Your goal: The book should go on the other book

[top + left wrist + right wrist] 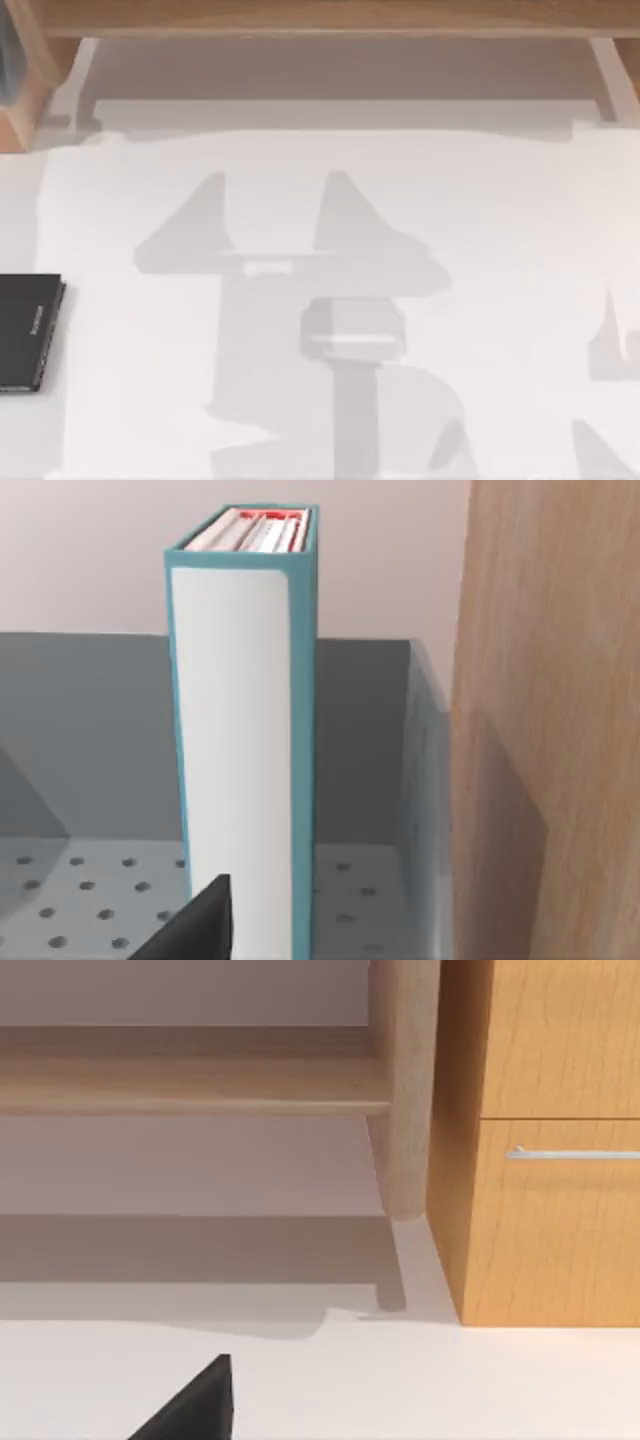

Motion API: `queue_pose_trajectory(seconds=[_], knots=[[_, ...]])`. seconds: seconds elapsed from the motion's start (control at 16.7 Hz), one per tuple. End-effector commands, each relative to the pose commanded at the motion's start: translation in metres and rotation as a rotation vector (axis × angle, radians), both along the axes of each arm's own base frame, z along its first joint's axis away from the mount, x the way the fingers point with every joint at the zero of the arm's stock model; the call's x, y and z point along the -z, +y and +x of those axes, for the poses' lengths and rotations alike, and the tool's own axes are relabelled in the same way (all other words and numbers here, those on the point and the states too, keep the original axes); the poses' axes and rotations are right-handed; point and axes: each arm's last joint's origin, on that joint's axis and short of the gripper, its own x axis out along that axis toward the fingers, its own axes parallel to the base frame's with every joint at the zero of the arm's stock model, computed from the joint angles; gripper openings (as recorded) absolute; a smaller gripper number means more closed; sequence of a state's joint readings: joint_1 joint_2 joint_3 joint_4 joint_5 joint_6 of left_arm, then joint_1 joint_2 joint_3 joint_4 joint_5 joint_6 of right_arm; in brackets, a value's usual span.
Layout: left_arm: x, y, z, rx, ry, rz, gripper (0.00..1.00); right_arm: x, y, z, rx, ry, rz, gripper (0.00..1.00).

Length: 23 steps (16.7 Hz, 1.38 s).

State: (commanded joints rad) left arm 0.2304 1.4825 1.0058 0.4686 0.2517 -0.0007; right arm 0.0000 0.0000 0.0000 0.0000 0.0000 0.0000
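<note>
Left gripper [195, 925]: in our left wrist view we see one dark finger tip at 6 o'clock, just before the teal book; we cannot tell how wide it stands or whether it holds anything.
Teal book [245, 730]: upright beyond that tip, white face toward us, red stripe at its upper end, standing in a grey perforated bin [90, 885] beside a wooden panel [550, 710].
Right gripper [195, 1405]: dark tip over the white table [450, 1380], grip state unreadable.
Black book [28, 330]: flat at 9 o'clock of the top view.
Cabinet [545, 1140]: far, with drawer handle.
</note>
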Motion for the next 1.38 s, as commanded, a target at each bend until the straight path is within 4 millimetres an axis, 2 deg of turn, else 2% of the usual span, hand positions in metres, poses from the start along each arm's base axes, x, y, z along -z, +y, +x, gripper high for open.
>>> queue_pose_trajectory(seconds=[0.24,0.48,0.66,0.96,1.38], knots=[[0.023,0.029,0.056,0.0,0.0,0.0,1.0,0.0,0.0,0.0,0.0,0.0,0.0,1.0],[0.046,0.048,0.09,0.006,0.0,0.001,1.0,0.0,0.0,0.0,0.0,0.0,0.0,1.0],[0.055,0.053,0.1,0.01,0.0,0.001,1.0,0.0,0.0,0.0,0.0,0.0,0.0,1.0],[0.055,0.05,0.1,0.015,0.003,0.0,1.0,0.0,0.0,0.0,0.0,0.0,0.0,1.0],[0.042,0.053,0.116,0.003,-0.003,0.002,1.0,0.0,0.0,0.0,0.0,0.0,0.0,1.0]])
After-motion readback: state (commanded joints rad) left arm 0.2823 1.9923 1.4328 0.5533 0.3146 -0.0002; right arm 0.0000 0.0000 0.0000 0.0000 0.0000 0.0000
